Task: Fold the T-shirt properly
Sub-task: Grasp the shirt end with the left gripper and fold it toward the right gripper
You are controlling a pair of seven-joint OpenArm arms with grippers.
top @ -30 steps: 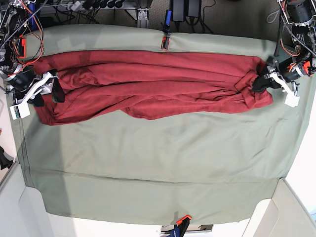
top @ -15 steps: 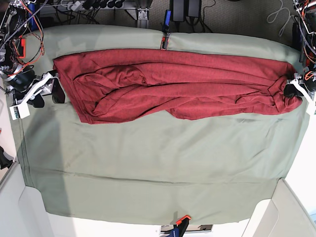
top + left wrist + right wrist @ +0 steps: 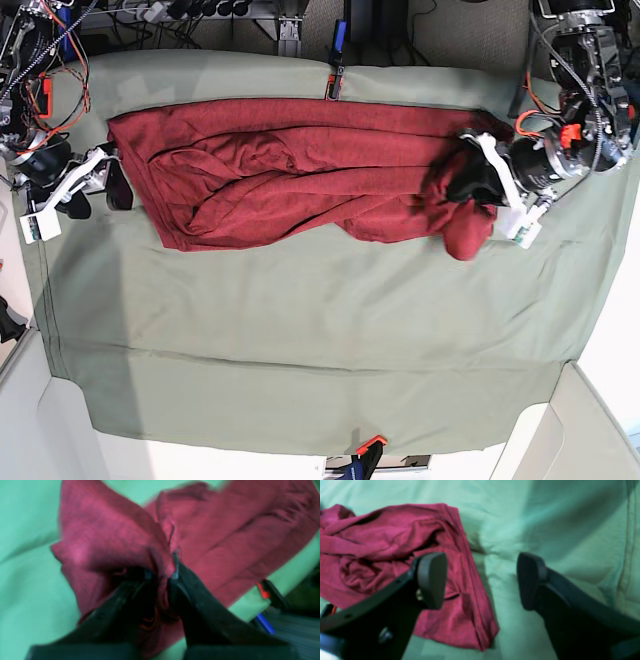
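Base view: T-shirt [image 3: 300,170] is lying bunched lengthwise across the far half of the green table cloth [image 3: 320,340], running left to right. Left gripper [image 3: 478,185] is pinching the shirt's right end, jaws closed tight on a wad of fabric that is hanging lifted and folded over toward the middle; left wrist view is showing the cloth clamped between both fingers [image 3: 175,580]. Right gripper [image 3: 95,190] is sitting just off the shirt's left edge, jaws wide apart, holding nothing; right wrist view is confirming the empty gap beside the hem [image 3: 480,620]. Step looks like folding the right end in toward the middle. Next move is calling for the right gripper taking the left edge once the right end is laid down.
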